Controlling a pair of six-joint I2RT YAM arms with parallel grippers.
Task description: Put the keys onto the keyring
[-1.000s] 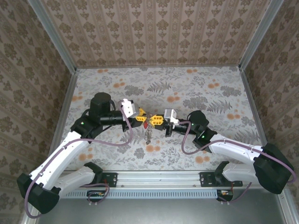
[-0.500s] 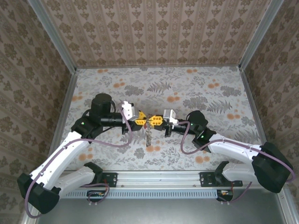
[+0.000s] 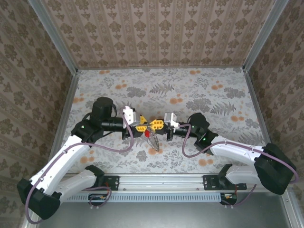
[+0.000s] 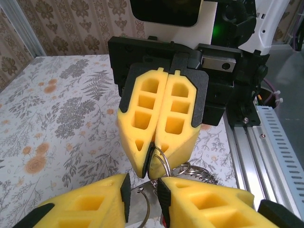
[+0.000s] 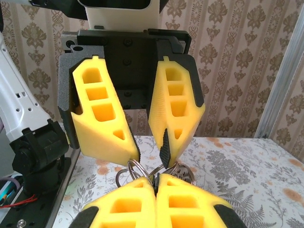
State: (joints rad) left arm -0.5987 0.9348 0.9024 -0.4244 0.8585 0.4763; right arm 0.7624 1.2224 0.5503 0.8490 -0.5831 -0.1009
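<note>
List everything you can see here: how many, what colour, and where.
keyring: one, silvery, mid-scene, held by the right gripper
key: one red head seen, beside the keyring
table: one, floral cover, under everything
walls: three, brown patterned, around the table
cables: two, mauve, looping over the table's near half
arms: two, white and black, near edge
left gripper: one, yellow fingers, open, facing the right gripper
right gripper: one, yellow fingers, shut on the keyring

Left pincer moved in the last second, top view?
Yes. The left pincer sits slightly closer to the near rail than before.
</note>
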